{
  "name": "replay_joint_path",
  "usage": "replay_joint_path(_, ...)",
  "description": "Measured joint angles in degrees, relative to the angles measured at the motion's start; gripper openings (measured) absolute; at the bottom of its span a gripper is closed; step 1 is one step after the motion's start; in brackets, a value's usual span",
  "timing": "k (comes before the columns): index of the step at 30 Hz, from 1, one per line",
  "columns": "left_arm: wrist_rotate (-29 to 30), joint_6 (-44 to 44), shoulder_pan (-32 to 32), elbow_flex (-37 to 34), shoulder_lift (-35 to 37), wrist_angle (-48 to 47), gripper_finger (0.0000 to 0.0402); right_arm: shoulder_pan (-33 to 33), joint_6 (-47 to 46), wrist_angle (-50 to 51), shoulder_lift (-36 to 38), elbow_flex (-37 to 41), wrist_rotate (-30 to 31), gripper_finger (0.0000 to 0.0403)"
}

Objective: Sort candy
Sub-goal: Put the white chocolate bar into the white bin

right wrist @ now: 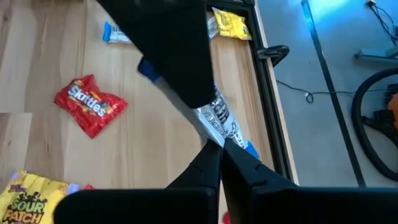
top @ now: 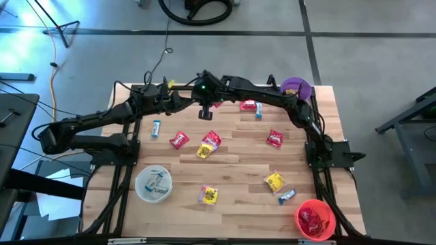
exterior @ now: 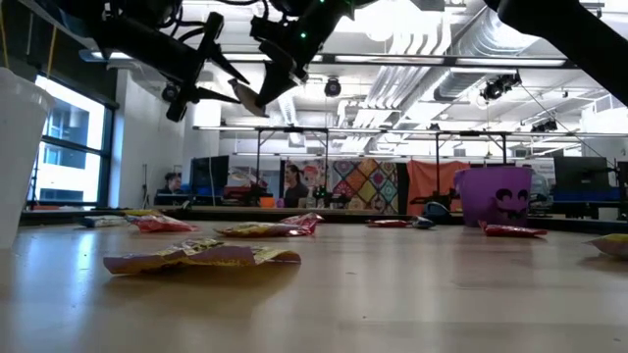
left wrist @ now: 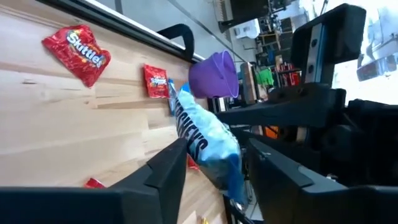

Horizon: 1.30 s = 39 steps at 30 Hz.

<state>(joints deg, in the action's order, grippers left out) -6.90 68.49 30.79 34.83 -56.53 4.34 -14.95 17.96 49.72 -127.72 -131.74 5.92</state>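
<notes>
The blue-and-white candy hangs above the table's twelve o'clock edge, pinched by the right gripper while the left gripper flanks it, fingers spread. Best the left closes on it and the right lets go before the left carries it toward the clear white bowl.

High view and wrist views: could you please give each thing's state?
Blue-white candy: held off the table.
Right gripper: shut on it.
Left gripper: open around it.
Red bowl: upright, holds red sweets.
White bowl: upright, holds pale sweets.
Purple bowl: upright, holds yellow sweets.
</notes>
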Motion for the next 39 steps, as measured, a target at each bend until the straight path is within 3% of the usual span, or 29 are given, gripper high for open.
replay_joint_path(10,1.76,-4.61,-0.02,-0.02,0.22,0.72,0.0011,0.38,-1.48,0.38,0.00,0.02,-0.20,0.0005)
replay_joint_path(14,1.95,-6.04,-0.02,-0.02,0.22,0.46,0.0008,0.38,-3.56,0.62,0.00,0.02,0.00,0.0037)
replay_joint_path(20,1.50,-10.63,0.87,-0.02,0.22,-0.51,0.0005,0.51,-8.68,3.79,0.02,-3.30,0.08,0.0131)
replay_joint_path(23,-0.23,-15.56,2.31,-0.02,0.34,-0.56,0.0004,0.59,-10.46,3.24,2.18,-2.21,-0.35,0.0167)
replay_joint_path(26,-3.84,-22.91,3.82,-0.02,1.31,-0.55,0.0003,0.75,-12.63,4.71,4.08,-2.44,-0.34,0.0178)
replay_joint_path(30,-12.66,-31.80,5.25,-0.04,3.62,-0.70,0.0003,1.76,-16.15,4.76,5.86,-2.43,0.44,0.0144)
replay_joint_path(36,-23.45,-39.40,4.99,-0.03,9.61,-2.11,0.0003,4.75,-19.41,5.05,7.22,-2.34,4.81,0.0017)
replay_joint_path(39,-24.80,-41.05,4.41,-0.02,12.46,-4.09,0.0003,5.74,-20.78,0.76,7.21,2.00,5.07,0.0016)
